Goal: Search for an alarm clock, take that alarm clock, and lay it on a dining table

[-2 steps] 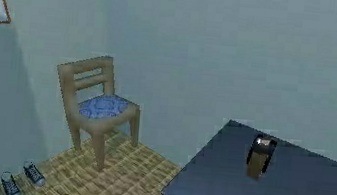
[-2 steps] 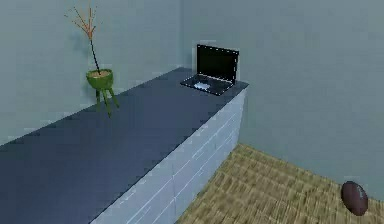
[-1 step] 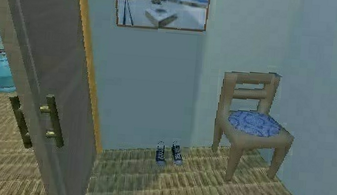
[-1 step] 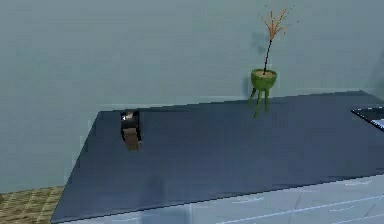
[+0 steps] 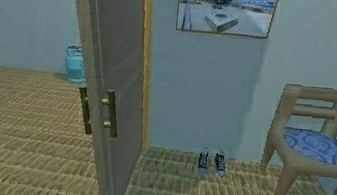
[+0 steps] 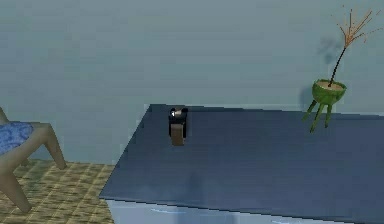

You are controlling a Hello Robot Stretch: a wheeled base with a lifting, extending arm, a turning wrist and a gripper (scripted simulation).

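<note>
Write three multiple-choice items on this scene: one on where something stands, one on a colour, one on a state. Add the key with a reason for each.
1. Where does the pair of shoes stand?
A. On the floor at the foot of the wall, between the door and the wooden chair
B. On the chair's seat
C. On a shelf

2. What colour is the chair's seat cushion?
A. Red
B. Blue
C. Yellow

3. How does the door stand?
A. Shut
B. Swung open
C. Lying flat on the floor

Key:
1 A: the shoes sit on the floor against the wall, right of the door and left of the chair.
2 B: the cushion is patterned blue.
3 B: the door's edge faces the camera, and the room beyond shows past it.
</note>
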